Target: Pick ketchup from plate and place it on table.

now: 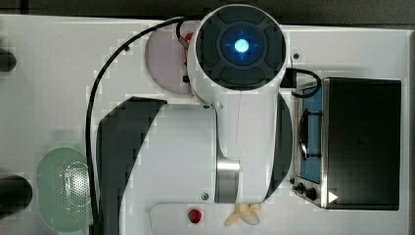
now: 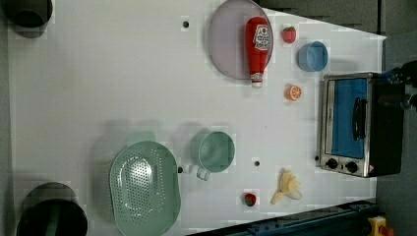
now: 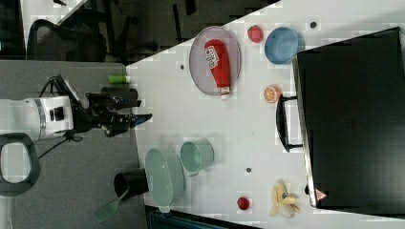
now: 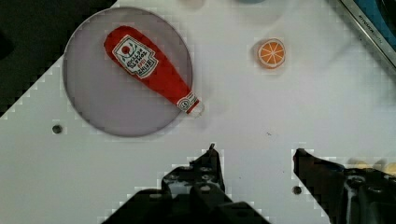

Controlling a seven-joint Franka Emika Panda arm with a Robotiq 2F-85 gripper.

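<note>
My jaws hang spread and empty above the counter (image 4: pixel 261 121); the ketchup (image 4: pixel 149 70) lies on the plate (image 4: pixel 88 102), its label facing up.

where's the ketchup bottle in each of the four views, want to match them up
Top view: a red sliver of the ketchup beside the arm, on the plate.
Left view: ketchup on the plate's right part, cap past the rim.
Right view: ketchup near top centre, on the plate.
Wrist view: ketchup lies diagonally across the plate.
Shared landmark: the plate; the orange slice also helps.
</note>
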